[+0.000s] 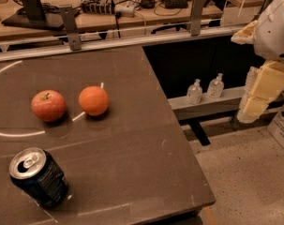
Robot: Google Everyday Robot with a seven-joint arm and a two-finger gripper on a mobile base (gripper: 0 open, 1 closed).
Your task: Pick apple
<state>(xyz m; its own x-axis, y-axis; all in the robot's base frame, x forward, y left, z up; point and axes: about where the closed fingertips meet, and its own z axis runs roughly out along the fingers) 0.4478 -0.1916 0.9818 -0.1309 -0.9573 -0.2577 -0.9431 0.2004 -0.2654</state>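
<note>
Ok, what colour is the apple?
The apple is red-pink with faint yellow speckles, in the camera view; the gripper hangs at the right edge, beyond the table.

Orange (93, 100): you'll see it on the surface (146, 163), touching the white arc (19, 134).
Soda can (38, 177): dark, at your near-left corner.
Pump bottles (194, 92): two, on the ledge (226, 101) right of the surface.
</note>
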